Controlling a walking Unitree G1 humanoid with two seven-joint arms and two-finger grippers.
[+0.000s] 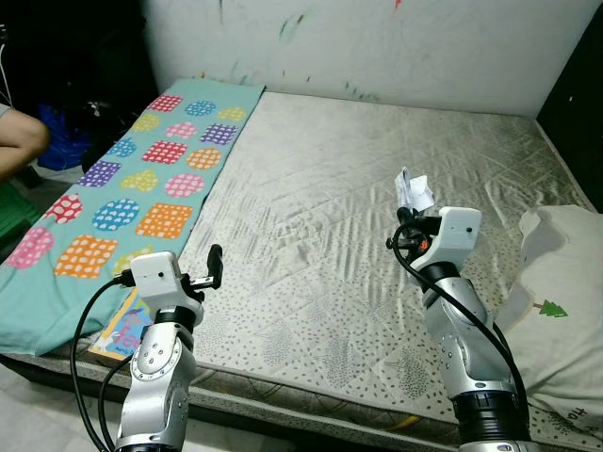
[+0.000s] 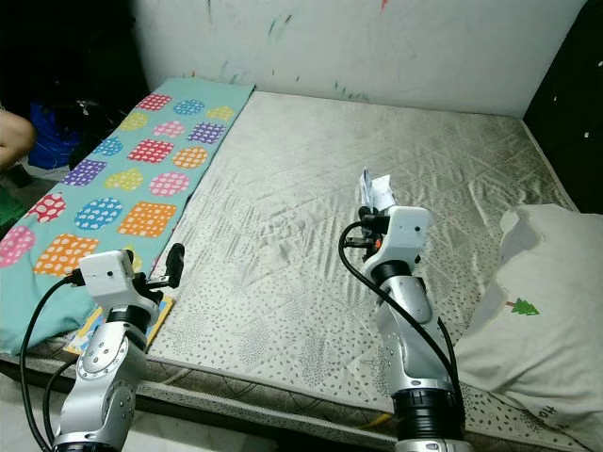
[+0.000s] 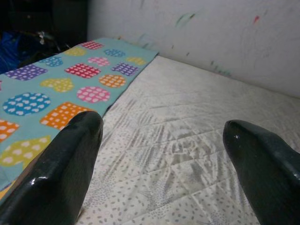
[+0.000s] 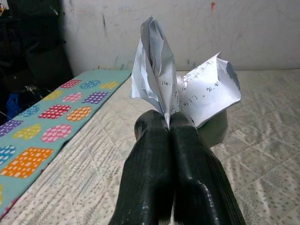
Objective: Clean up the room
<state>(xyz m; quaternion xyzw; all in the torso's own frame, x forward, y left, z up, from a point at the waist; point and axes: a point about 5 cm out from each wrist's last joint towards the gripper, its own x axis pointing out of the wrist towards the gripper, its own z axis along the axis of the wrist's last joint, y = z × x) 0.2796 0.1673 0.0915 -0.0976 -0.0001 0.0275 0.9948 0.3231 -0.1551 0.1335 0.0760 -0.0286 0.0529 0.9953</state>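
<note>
right gripper (image 4: 168, 124) pinched tight on a crumpled sheet of paper (image 4: 180, 86), fingers pressed together with the paper sticking up out of the tips, handwriting visible on it. it's held up in the air over the middle-right of the bare mattress (image 1: 320, 188), not touching the bed. left gripper (image 1: 215, 264) is raised over the near left part of the mattress, fingers (image 3: 65, 164) spread wide apart with nothing between them. teal blanket (image 1: 141, 179) with coloured spotted shapes lies flat along the left side of the mattress. a book or flat printed item (image 1: 122, 330) sits at the near left edge, partly behind the left arm. white pillow (image 1: 561, 301) with a small green tree print at the near right corner. scribbled white wall (image 1: 377, 42) behind the bed. a person's leg (image 1: 19, 141) shows at the far left edge.
</note>
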